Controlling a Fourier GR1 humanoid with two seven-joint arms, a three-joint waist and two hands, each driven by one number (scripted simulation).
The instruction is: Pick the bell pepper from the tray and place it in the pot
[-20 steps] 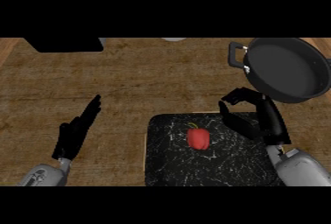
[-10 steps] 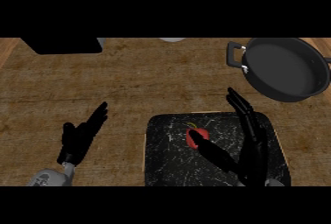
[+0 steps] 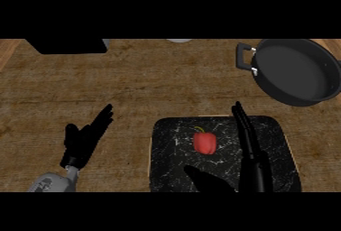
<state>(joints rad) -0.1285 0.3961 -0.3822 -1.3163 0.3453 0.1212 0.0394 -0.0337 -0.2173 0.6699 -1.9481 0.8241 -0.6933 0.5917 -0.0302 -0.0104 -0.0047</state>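
At about 8 o'clock the left robot hand [image 3: 85, 140] rests on the wooden counter [image 3: 140, 85], fingers straight and released. Near 5 o'clock the red bell pepper [image 3: 205, 142] lies on the black marbled tray [image 3: 170, 149]. The right robot hand [image 3: 250, 153] is spread open over the tray, its straight fingers at the pepper's 3 o'clock and its thumb at 6 o'clock, grasping nothing. The dark pot [image 3: 293, 70] sits at 2 o'clock.

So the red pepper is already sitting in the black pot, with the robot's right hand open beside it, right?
Not quite. The head view shows the bell pepper lying on the dark tray, not in the pot. The right hand is indeed open beside it.
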